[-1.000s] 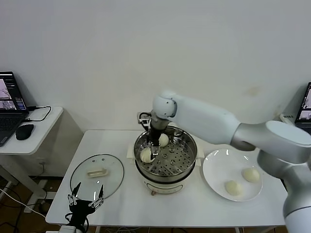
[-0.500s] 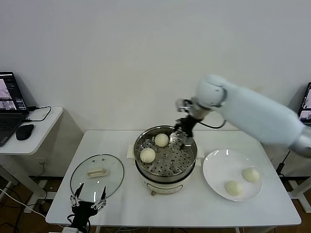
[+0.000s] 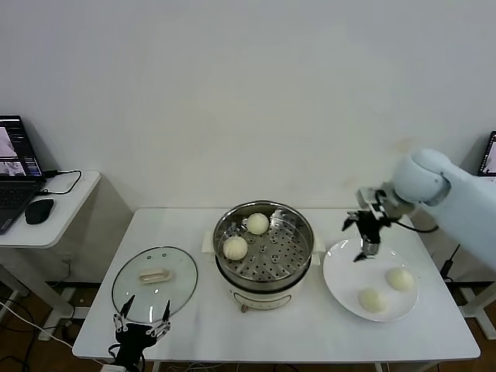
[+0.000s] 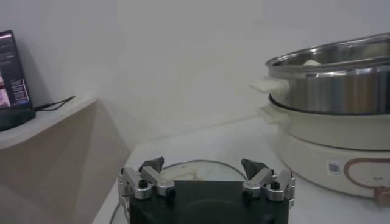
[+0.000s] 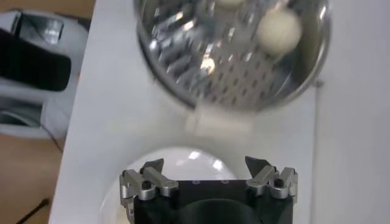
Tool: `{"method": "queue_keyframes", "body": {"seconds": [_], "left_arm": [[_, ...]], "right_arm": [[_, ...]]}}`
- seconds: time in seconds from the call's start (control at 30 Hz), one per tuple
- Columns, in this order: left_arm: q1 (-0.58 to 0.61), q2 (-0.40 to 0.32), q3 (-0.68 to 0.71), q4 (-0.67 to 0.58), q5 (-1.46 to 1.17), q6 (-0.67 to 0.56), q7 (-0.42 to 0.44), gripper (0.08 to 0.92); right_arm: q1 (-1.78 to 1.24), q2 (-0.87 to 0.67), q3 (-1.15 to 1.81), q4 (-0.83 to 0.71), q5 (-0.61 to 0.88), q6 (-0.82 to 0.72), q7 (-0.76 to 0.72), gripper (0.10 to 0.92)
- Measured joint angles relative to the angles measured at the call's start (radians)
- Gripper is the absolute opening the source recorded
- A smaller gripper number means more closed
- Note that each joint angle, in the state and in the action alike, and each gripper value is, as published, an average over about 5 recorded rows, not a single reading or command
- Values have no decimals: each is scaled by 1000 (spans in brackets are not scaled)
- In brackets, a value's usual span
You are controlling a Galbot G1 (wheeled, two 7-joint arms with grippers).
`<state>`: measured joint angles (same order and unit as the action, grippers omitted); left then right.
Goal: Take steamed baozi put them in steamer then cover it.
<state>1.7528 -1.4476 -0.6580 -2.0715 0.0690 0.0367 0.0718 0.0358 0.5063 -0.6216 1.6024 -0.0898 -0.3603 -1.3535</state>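
The steel steamer [image 3: 298,229] on its cream pot base stands mid-table and holds two cream-white baozi [image 3: 235,247] [image 3: 257,223]. Two more baozi [image 3: 373,299] [image 3: 401,279] lie on the white plate [image 3: 345,283] to its right. My right gripper [image 3: 365,246] is open and empty, above the plate's left edge. The right wrist view shows the steamer [image 5: 177,73], both baozi [image 5: 279,31] in it and the plate [image 5: 177,159]. The glass cover [image 3: 132,294] with its cream handle lies flat at the table's left. My left gripper [image 3: 142,325] is open, parked low at the table's front left, near the cover [image 4: 195,167].
A side desk [image 3: 62,203] with a laptop [image 3: 17,167] and a mouse [image 3: 39,209] stands to the left. Another laptop [image 3: 488,167] is at the far right. The table's front edge lies just below the plate and the cover.
My right gripper left a baozi in the steamer, rose out of it and swung right, over to the plate's left edge. The left arm stayed parked.
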Motion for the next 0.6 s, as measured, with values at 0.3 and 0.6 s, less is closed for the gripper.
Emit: {"method": "queue_keyframes", "body": {"seconds": [0.3,0.6], "left_arm": [[2,-1,-1,7,8,3,1,823],[3,-2,-3,16,9,3,1,823]], "right_arm": [[-212,-31,138,-10,-114,41,3,823],[-364,-26,231,-40,-194,61,15,823]]}}
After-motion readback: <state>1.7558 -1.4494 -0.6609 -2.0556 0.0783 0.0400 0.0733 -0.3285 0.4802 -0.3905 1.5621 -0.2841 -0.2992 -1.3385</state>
